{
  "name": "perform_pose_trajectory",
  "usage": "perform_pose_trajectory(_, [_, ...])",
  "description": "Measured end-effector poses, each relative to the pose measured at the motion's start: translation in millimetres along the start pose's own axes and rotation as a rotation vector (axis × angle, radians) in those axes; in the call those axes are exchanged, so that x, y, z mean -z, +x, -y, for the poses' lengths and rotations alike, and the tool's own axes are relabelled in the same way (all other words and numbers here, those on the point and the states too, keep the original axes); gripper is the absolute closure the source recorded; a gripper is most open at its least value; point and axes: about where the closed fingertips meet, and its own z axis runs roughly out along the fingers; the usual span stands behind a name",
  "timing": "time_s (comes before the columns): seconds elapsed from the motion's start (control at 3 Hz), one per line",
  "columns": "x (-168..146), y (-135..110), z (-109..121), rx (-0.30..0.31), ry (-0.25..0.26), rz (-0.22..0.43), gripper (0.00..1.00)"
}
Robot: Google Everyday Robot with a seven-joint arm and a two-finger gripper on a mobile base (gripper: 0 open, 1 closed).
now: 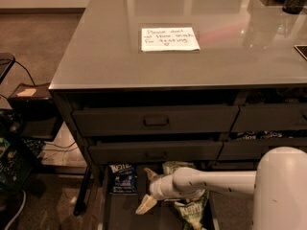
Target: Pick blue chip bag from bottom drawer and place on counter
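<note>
Camera view looks down on the cabinet front. Farthest left of the gripper [144, 190] is the side wall of the bottom drawer [106, 210], which is pulled out so its contents can be reached from above. Just left of the gripper, a little toward the cabinet, the blue chip bag [123, 178] lies flat in the drawer's back-left corner with its lettering up. It is close to the upper finger but seems to be apart from it.

The gripper hangs low over the drawer on a sideways-reaching arm. Its two pale fingers are spread wide with nothing between them, which I judge to be an approach, not a carry. Right of the gripper and partly under the arm lie the green bags [192, 211], which must be left alone. Well above the gripper, past the closed upper drawers [154, 120], the counter [105, 56] with its paper note [169, 39] offers bare surface for the bag.
</note>
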Motion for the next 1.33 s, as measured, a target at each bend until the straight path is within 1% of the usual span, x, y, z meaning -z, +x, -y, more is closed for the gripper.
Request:
perform_pose_trajectory(0.33, [-0.1,0.2,0.0,0.000,0.000,0.000,0.00])
perform_pose_trajectory(0.67, [-3.4,13.9,1.0,-0.013,0.015,0.011,0.00])
perform_pose_trajectory(1.0, [-18.8,36.9,12.4,-0.013,0.061,0.051,0.00])
perform_pose_trajectory(1.33, [-50.1,55.2,24.5,-0.001,0.082,0.095,0.00])
